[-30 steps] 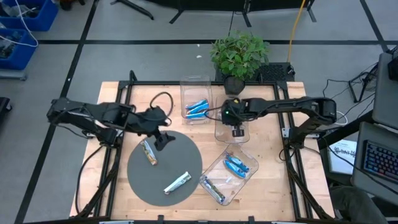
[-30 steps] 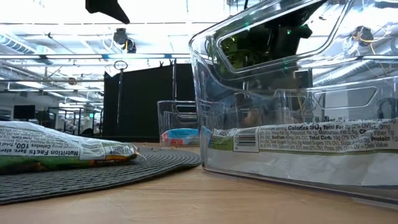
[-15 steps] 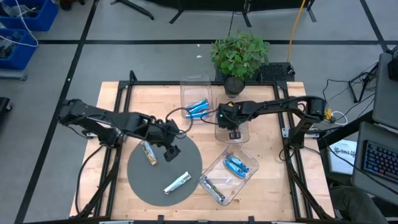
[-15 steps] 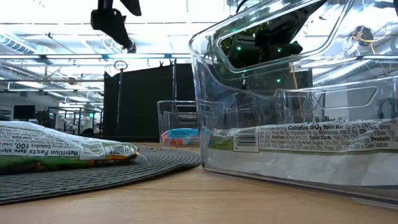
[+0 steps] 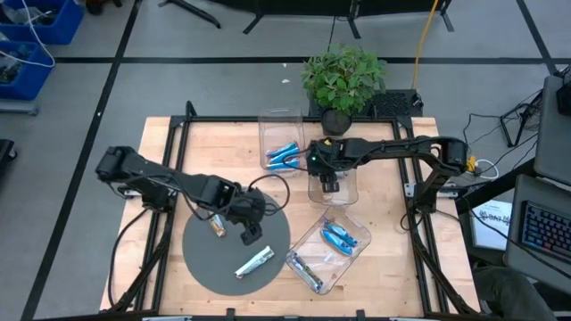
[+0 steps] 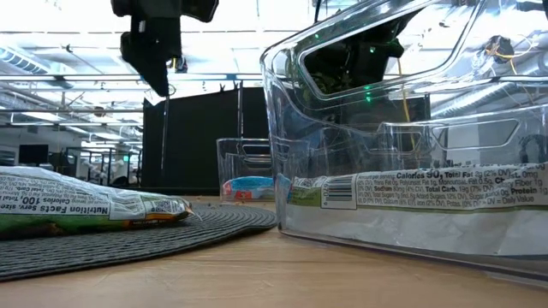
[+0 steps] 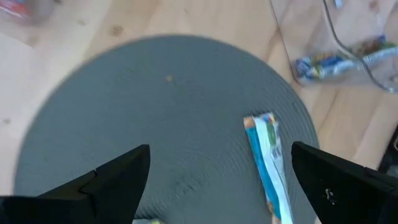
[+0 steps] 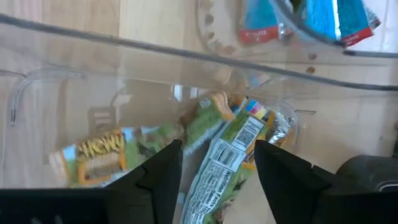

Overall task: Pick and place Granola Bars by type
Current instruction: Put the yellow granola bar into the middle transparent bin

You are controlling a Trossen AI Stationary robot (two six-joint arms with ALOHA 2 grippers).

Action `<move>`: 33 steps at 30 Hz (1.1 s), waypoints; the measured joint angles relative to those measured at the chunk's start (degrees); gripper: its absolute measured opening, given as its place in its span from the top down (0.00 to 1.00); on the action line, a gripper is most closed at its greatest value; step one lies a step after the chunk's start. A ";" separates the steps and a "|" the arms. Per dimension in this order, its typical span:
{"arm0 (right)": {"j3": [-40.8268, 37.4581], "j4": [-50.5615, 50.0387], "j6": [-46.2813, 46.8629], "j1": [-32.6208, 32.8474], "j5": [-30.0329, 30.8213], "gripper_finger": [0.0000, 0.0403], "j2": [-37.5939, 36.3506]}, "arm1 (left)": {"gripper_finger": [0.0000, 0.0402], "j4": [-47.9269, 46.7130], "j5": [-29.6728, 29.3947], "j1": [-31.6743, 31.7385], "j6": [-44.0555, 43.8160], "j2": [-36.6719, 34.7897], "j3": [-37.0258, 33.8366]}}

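Left gripper [image 5: 249, 234] moved over grey mat [image 5: 201, 265], jaws open, right gripper [image 8: 214, 165] jaws apart above clear bin holding bars

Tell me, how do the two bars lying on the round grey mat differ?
The silvery-white bar lies near the mat's front edge, in the open, its wrapper pale with a blue stripe. The tan bar lies farther back, beside the left hand, partly hidden by that arm, and its wrapper is darker. Both are slim wrapped bars lying flat on the mat.
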 joint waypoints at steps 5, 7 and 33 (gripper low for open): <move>0.00 -2.05 0.00 -0.03 0.11 0.49 0.02 | 0.03 -0.13 2.66 -1.50 -1.25 1.45 0.00; 0.00 -3.18 0.00 -0.01 1.56 0.48 0.02 | 0.03 -0.01 2.85 -2.39 -1.87 1.55 0.00; 0.20 9.86 27.47 15.73 -4.74 0.40 -27.00 | 0.03 4.21 -7.96 -8.07 -8.18 1.55 0.00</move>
